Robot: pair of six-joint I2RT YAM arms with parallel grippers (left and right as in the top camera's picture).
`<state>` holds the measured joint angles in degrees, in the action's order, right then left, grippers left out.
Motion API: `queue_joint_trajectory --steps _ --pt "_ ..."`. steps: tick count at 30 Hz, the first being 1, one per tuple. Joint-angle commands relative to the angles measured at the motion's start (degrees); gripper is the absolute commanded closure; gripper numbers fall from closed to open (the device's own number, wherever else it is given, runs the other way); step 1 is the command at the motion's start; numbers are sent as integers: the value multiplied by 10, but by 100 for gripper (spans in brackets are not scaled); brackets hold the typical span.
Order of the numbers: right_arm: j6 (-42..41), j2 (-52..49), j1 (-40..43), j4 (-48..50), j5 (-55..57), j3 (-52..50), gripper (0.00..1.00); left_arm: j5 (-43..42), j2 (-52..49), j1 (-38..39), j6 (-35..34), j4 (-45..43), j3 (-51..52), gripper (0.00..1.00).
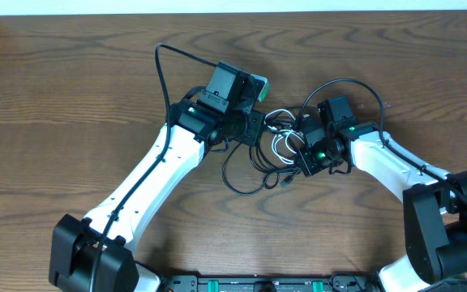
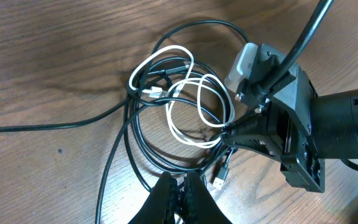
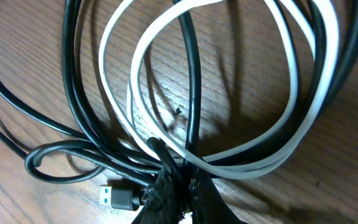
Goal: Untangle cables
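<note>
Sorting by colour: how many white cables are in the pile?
1. The white cable lies looped in the middle of the black cables; another could be hidden from view.

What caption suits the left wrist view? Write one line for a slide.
Right gripper pinches tangled white and black cables on a wooden table; left gripper shut below.

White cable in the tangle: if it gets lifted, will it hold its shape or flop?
Probably floppy: the white cable lies in loose, soft loops. It is thin, so it is likely light. It weaves through the black cables, so lifting it would probably drag them along rather than pull it free.
</note>
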<state>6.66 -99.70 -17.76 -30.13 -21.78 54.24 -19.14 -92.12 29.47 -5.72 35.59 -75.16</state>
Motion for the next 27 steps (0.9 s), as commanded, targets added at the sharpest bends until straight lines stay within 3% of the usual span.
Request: queue_joint_trajectory --steps 1,12,27 --pt "-14 -10 -4 2 -24 6 99 4 -4 0 9 -1 -8 92" --pt "-107 -10 52 5 -214 65 99 4 -4 0 9 0 -8 92" --pt "-343 -10 144 123 -349 86 99 4 -4 0 9 -1 -8 92"
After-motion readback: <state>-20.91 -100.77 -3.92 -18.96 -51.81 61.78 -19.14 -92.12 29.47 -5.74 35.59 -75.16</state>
